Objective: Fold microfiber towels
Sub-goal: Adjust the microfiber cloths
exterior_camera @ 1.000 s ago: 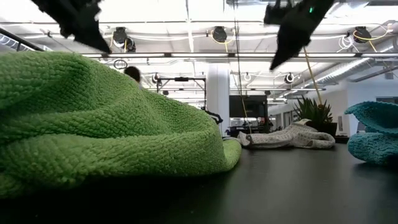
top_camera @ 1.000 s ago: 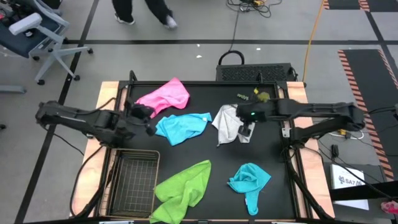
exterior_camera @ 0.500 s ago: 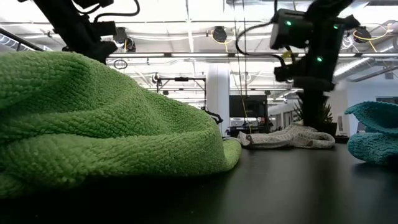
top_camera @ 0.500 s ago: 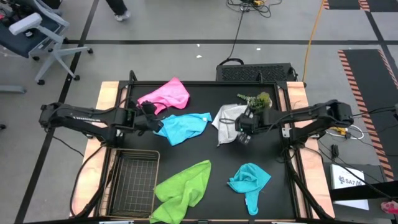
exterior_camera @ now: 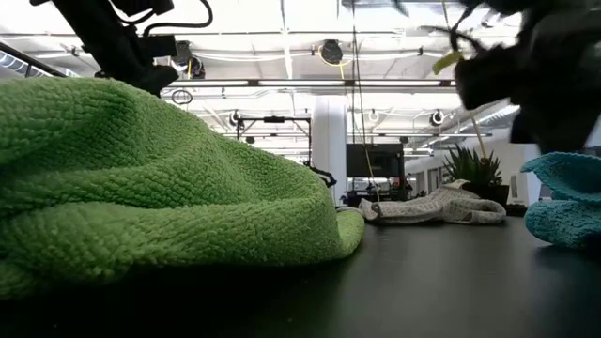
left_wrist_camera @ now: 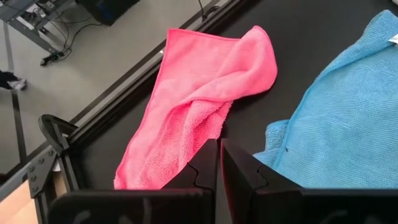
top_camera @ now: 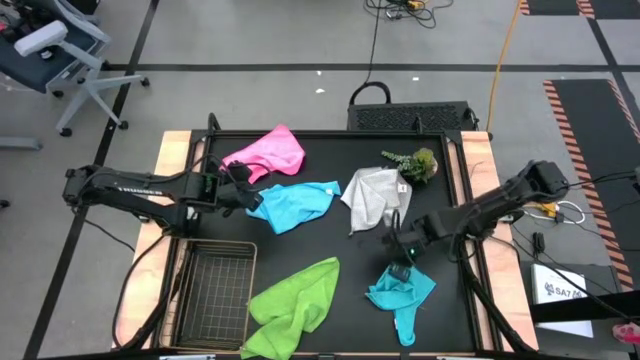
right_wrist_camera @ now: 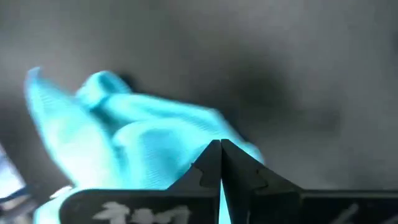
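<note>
**A:** Nearest the front edge of the counter (top_camera: 330, 235)?

**B:** Lime green towel (top_camera: 296, 296) and teal towel (top_camera: 402, 292), both crumpled. The right pincer (top_camera: 398, 268), fingers together and holding nothing, sits at the teal one's upper edge.

**A:** Farther back?

**B:** Light blue towel (top_camera: 293, 204) and grey-white towel (top_camera: 369, 195), rumpled. The left pincer (top_camera: 252, 198), fingers together and empty, is beside the blue. Farthest, the pink towel (top_camera: 265, 153), bunched. By my reckoning none is folded; all five remain.
</note>
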